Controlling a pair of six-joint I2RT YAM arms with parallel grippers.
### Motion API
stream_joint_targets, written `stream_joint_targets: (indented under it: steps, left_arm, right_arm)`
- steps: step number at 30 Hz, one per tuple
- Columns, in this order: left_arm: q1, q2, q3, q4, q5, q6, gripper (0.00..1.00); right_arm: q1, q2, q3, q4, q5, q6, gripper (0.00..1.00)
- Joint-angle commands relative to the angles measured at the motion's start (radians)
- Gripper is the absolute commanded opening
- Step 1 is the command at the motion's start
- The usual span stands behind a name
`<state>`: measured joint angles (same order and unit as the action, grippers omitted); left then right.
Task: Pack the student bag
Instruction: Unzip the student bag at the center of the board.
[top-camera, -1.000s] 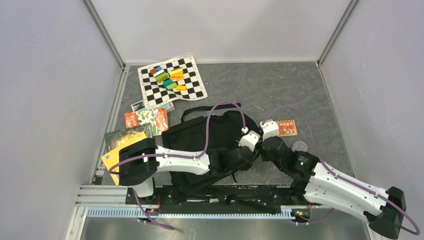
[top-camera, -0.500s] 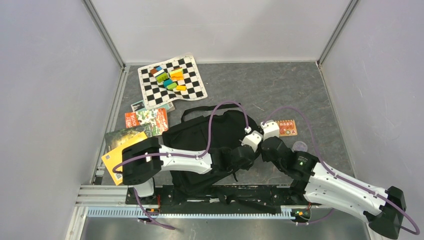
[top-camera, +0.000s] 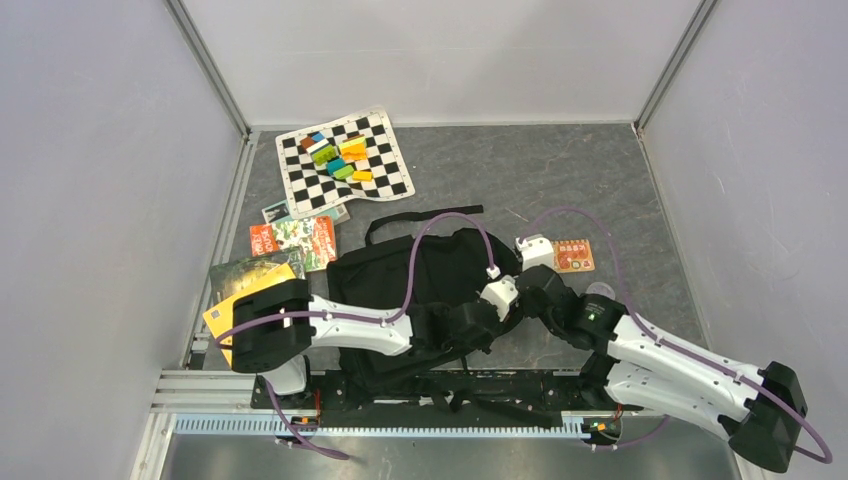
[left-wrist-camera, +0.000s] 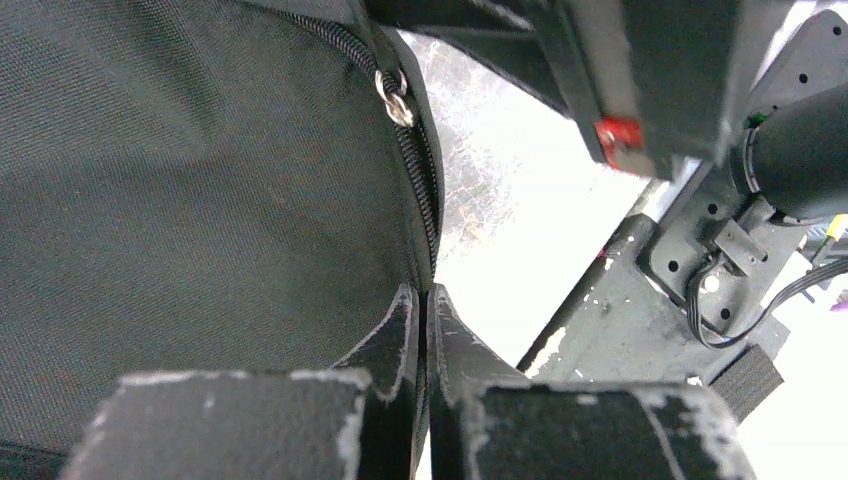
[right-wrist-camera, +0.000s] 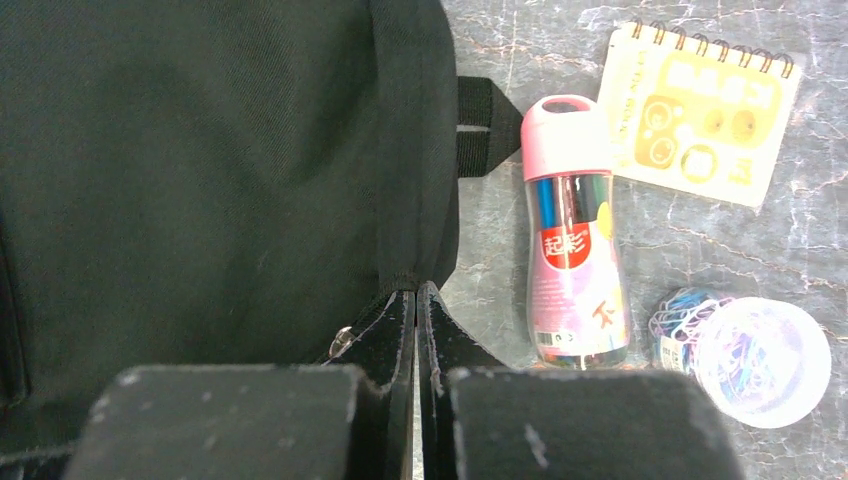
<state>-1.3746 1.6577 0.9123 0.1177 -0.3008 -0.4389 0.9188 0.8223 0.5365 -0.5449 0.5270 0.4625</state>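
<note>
The student bag (top-camera: 420, 285), a big black backpack, lies in the middle of the table. My left gripper (top-camera: 485, 320) is shut on its right edge. In the left wrist view the closed jaws (left-wrist-camera: 426, 298) pinch the fabric rim beside the zipper, with a metal zipper pull (left-wrist-camera: 397, 104) farther up. My right gripper (top-camera: 522, 297) sits just right of the left one, also shut. In the right wrist view its jaws (right-wrist-camera: 415, 292) grip the bag's (right-wrist-camera: 200, 170) edge seam, with a small metal pull (right-wrist-camera: 343, 340) just to their left.
To the right of the bag lie a pink-capped marker tube (right-wrist-camera: 570, 240), a yellow spiral notepad (right-wrist-camera: 700, 110) and a clear tub of coloured clips (right-wrist-camera: 760, 360). A chessboard mat with coloured blocks (top-camera: 343, 163) lies at the back left. Books (top-camera: 293, 242) and a yellow book (top-camera: 240, 305) lie at the left.
The left gripper has shifted a little toward the near edge, the right one still holding the bag's right edge. The bag's edge has moved with it.
</note>
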Motion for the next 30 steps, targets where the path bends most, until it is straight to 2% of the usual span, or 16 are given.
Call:
stream_joint_targets:
  steps: [1, 18, 30]
  left_arm:
    - [-0.037, -0.045, -0.024, 0.019, 0.042, 0.003, 0.02]
    - [-0.116, -0.115, -0.078, 0.007, 0.014, -0.038, 0.02]
    - [-0.125, -0.193, -0.166, 0.007, 0.040, -0.090, 0.02]
  right_arm:
    - [-0.042, 0.020, 0.069, 0.043, 0.053, -0.037, 0.00]
    - [-0.206, 0.131, 0.114, 0.160, -0.078, -0.161, 0.00]
    - [-0.256, 0.220, 0.170, 0.225, -0.148, -0.215, 0.00]
